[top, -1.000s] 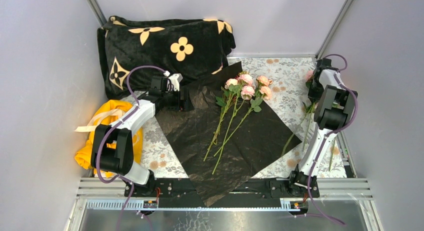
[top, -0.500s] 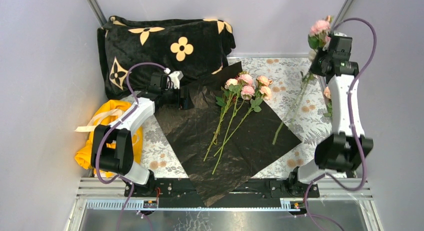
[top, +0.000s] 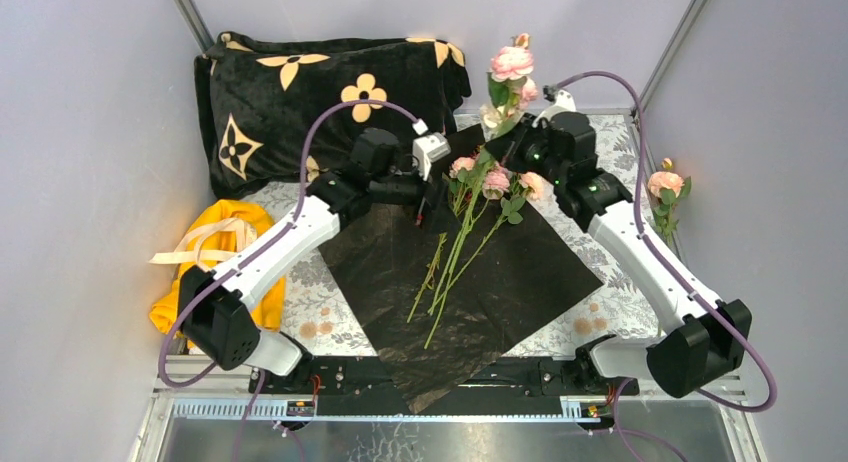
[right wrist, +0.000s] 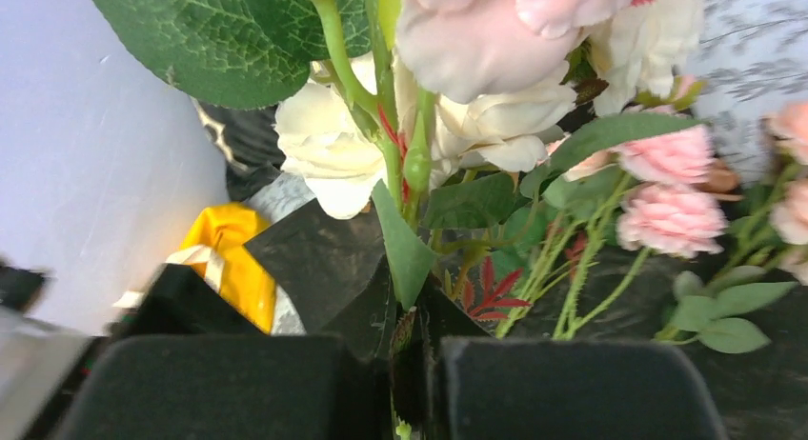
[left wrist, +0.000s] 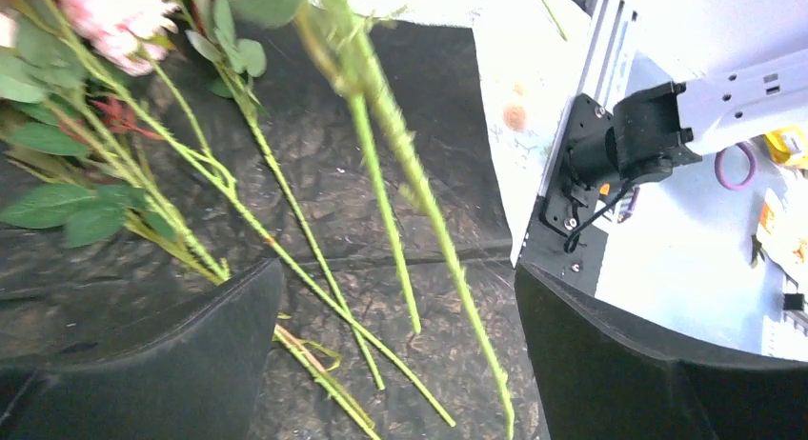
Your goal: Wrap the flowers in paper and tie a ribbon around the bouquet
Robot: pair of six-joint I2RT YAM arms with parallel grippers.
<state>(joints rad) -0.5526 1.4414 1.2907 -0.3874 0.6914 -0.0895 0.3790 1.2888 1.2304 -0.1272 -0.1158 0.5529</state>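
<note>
Right gripper (right wrist: pixel 412 373) clamped tight on stems of held roses (top: pixel 511 64), blooms up, stem ends dangling over middle of paper. Left gripper (left wrist: pixel 400 364) spread wide, holding nothing, just beside heads of flowers (top: pixel 455 244) lying on paper. Laid stems run far-to-near, slanting left. Held roses hang just above their heads.

The white, black-jointed left arm (top: pixel 290 232) stretches forward and inward across the middle; its black two-fingered left tool (top: pixel 430 187) gapes wide, fingers (left wrist: pixel 143 364) well apart; the matching right arm (top: pixel 640 252) reaches forward and inward; its right tool (top: pixel 508 134) is pinched nearly closed.
</note>
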